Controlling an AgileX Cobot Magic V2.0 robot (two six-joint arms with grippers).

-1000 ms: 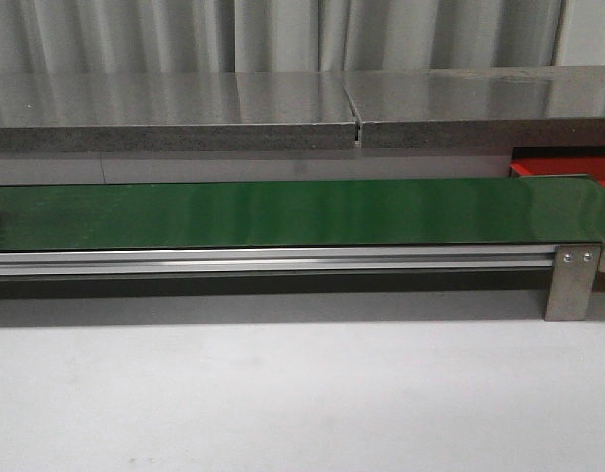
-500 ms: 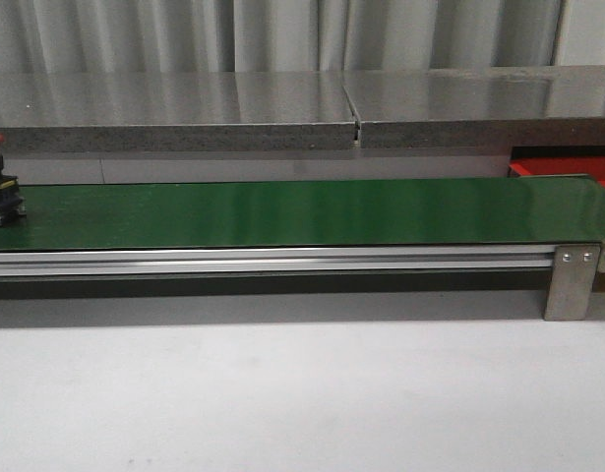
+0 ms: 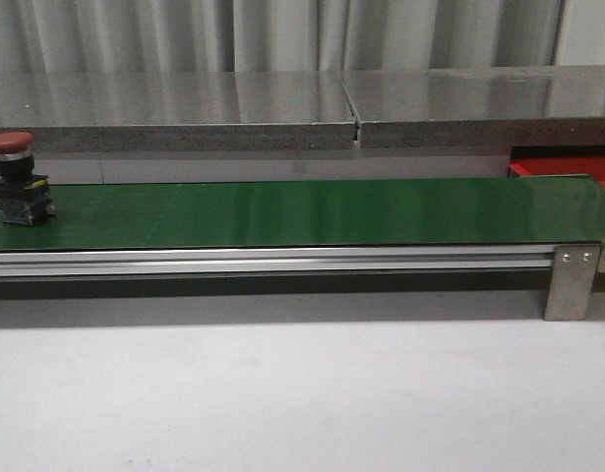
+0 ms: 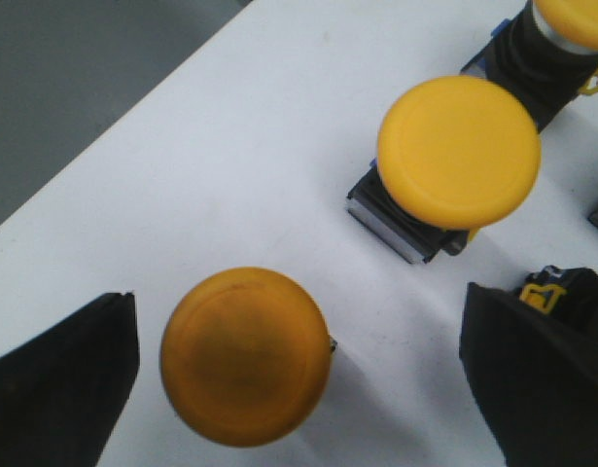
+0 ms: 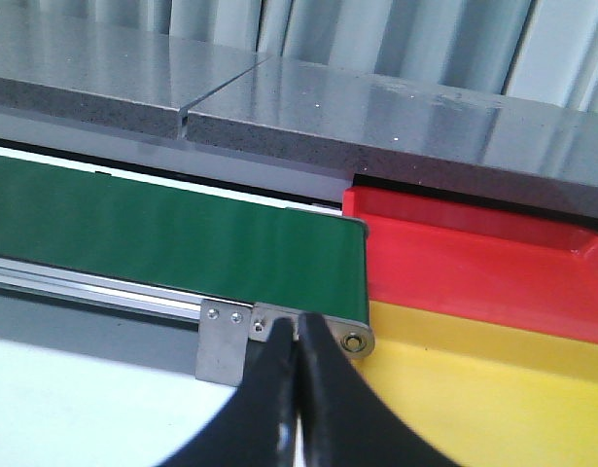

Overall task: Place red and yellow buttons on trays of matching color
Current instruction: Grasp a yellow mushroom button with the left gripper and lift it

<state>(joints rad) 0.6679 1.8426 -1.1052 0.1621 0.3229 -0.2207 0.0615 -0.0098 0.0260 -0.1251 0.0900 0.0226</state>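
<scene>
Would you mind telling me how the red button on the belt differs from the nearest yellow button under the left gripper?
The red button has a red cap; the yellow button a deep yellow one. The red button stands on the green belt; the yellow button sits on a white surface between the open left gripper's fingers. Both have round, domed caps.

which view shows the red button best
The front view: the red button stands whole at the left end of the green belt. The left wrist view shows only yellow buttons; the right wrist view shows none.
</scene>
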